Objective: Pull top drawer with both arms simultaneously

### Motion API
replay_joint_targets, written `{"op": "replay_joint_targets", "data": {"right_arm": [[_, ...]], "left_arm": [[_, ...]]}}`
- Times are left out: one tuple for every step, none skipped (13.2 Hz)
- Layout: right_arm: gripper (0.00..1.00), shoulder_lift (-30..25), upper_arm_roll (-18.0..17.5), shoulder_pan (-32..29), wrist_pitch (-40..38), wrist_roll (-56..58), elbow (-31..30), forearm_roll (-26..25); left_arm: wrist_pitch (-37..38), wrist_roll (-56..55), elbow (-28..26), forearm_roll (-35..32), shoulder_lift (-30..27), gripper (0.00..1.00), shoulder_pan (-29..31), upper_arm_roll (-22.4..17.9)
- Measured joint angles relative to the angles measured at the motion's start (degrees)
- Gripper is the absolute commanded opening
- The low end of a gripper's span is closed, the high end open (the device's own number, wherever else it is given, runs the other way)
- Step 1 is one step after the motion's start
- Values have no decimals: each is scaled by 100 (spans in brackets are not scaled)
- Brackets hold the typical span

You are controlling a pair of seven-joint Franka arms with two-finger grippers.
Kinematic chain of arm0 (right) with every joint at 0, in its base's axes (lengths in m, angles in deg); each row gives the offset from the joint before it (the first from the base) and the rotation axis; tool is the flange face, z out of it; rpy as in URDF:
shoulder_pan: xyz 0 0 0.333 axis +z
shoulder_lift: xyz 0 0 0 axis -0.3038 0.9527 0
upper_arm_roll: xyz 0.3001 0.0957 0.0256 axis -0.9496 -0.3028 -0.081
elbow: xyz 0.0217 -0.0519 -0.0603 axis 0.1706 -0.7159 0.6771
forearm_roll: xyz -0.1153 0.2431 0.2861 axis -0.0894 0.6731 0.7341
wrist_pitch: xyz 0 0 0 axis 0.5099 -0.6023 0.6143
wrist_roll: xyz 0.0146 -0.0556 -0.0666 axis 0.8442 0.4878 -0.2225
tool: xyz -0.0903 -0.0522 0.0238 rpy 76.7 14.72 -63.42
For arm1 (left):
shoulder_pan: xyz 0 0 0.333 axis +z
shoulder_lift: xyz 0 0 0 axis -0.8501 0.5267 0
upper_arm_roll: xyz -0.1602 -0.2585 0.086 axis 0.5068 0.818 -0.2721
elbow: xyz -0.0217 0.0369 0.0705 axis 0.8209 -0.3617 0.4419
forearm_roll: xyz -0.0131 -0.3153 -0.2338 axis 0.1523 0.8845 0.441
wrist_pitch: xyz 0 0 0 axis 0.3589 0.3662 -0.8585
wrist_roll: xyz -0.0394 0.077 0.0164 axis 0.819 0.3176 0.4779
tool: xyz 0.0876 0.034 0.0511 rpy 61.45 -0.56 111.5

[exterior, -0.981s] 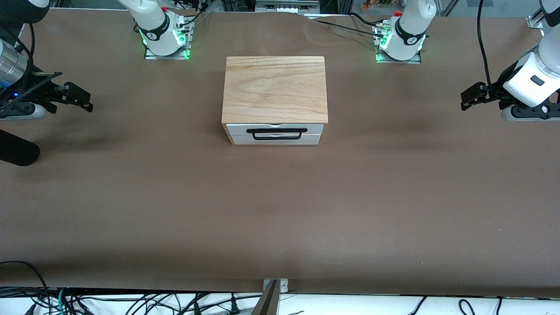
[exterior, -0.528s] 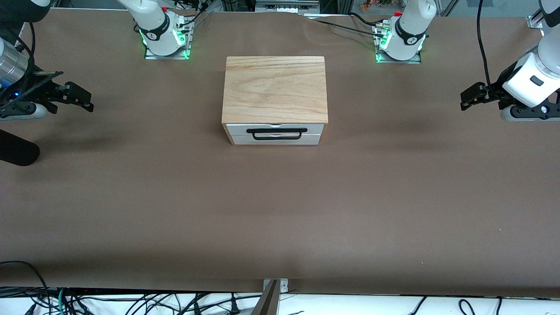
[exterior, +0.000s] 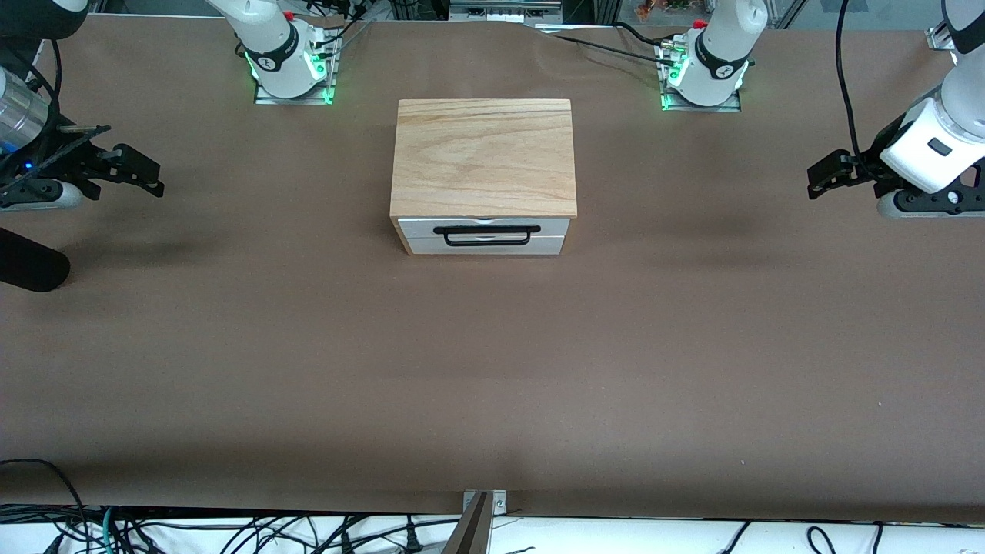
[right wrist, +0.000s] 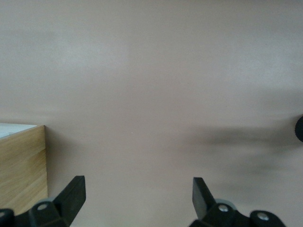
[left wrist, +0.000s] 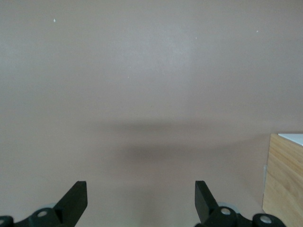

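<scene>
**Ana:** Claws first: where do they stand? Start near the camera and work away from it.

**Ben:** Closest to the camera the brown counter (exterior: 492, 369) carries nothing I can make out. Farther up sits the cabinet (exterior: 483, 158), its white fronts facing the camera. The top drawer (exterior: 483, 224) looks fully pushed in, flush with the lower drawer (exterior: 485, 246), and its black handle (exterior: 485, 230) is untouched.

**Ana:** And the claws themselves?

**Ben:** Both hang above bare counter, well apart from the cabinet. The right claw (exterior: 142, 171) is over the right arm's end of the counter, the left claw (exterior: 825, 174) over the left arm's end. Each wrist view shows its own fingers spread wide with nothing between them: the left claw's fingers (left wrist: 75, 198) and the right claw's fingers (right wrist: 73, 191), with only a corner of the cabinet at the edge.

**Ana:** So how far along is the pull?

**Ben:** By my reading, barely begun. Nothing is grasped and the drawer is shut. Left to do: bring both claws in to the handle, close on it, and draw it out together.
</scene>
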Motion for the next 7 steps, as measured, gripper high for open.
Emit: {"op": "replay_joint_targets", "data": {"right_arm": [[100,0,4,-1,-1,-1,0,0],[100,0,5,-2,-1,-2,0,0],[100,1,6,-3,-1,-3,0,0],[100,2,6,-3,-1,-3,0,0],[100,3,6,-4,-1,-3,0,0],[100,4,6,-3,-2,-3,0,0],[100,5,6,-3,-3,-3,0,0]], "left_arm": [[-112,0,-7,0,47,100,1,0],[-236,0,-14,0,103,100,1,1],[-363,0,-29,0,157,100,2,1],[-515,0,-65,0,204,100,3,1],[-682,0,-111,0,246,100,3,1],[-844,0,-171,0,282,100,3,2],[-1042,0,-247,0,311,100,3,4]]}}
